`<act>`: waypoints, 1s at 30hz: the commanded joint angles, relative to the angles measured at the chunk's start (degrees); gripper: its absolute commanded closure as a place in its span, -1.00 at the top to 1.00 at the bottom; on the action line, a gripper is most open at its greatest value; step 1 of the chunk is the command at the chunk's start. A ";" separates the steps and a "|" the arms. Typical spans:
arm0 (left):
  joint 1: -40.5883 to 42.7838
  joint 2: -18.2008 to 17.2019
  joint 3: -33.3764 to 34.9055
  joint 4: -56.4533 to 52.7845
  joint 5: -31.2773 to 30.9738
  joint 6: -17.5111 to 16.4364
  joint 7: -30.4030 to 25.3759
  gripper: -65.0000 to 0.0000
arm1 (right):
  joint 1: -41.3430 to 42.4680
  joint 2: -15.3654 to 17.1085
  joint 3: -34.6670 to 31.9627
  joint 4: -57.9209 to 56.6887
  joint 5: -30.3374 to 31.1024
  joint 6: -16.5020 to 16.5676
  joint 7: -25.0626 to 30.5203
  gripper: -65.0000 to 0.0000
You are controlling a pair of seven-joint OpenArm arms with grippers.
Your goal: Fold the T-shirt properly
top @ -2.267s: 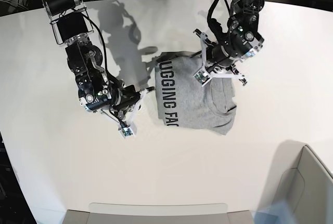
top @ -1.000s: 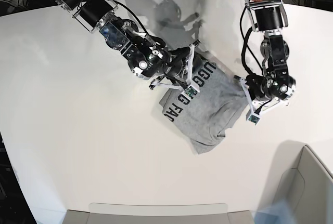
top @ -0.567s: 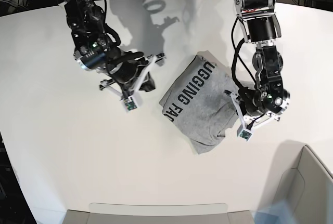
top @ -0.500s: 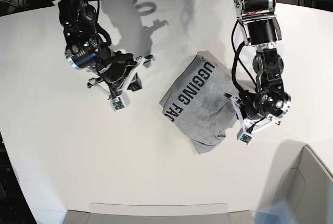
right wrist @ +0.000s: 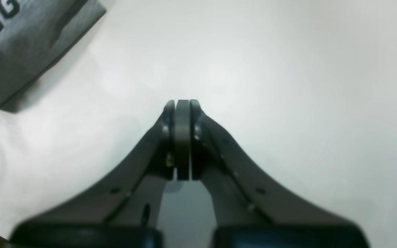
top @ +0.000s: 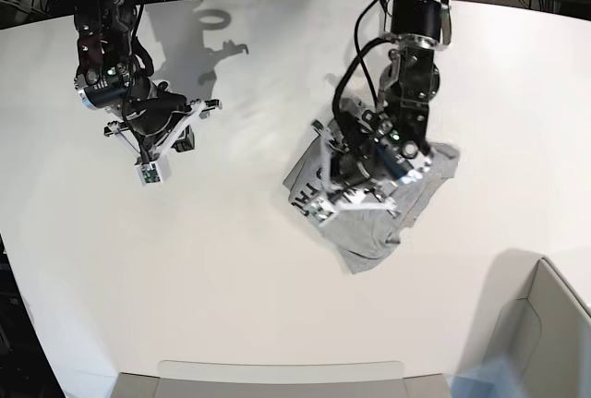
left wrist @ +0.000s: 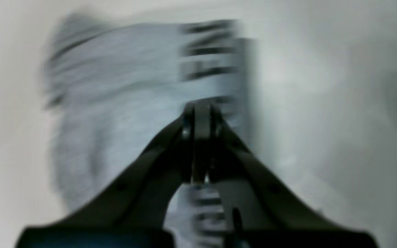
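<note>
T-shirt (top: 369,223): seen lying in a folded, slightly skewed bundle near the middle of the counter (top: 231,269), lettering partly shown at its left edge; one grey flap is seen sticking out on the right of the base view and a corner hangs out toward the bottom.

Left pincer (left wrist: 198,106): fingers are seen pressed together in the wrist view, with nothing visible between them; it is placed over the shirt, and the cloth behind it is heavily blurred, with the tips held clear above the cloth.

Right pincer (right wrist: 182,103): fingers are seen closed together and empty, held over bare counter well apart from the shirt, of which only a lettered corner (right wrist: 19,44) is shown at the top left of its view.

Done: the main folds are judged to be made, since the shirt is reduced to a compact packet.

Left: the outline is uneven, so the loose flap and corner would need to be tucked or smoothed and the packet squared before the fold could be called proper.

Stage: judged late, at the tidying step.
</note>
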 commanded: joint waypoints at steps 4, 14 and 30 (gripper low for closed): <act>-1.20 -0.10 1.61 -1.82 0.62 0.29 -2.08 -1.00 | 0.17 0.46 0.40 1.10 -0.09 0.29 1.07 -1.00; 1.88 -2.83 1.70 -4.99 0.62 0.29 -1.03 -1.00 | -0.54 0.55 0.40 1.10 -0.09 0.38 1.07 -1.00; 3.20 -10.74 1.43 -5.08 0.71 0.29 -1.47 -1.00 | -0.89 0.46 0.31 1.01 -0.09 0.38 1.07 -1.00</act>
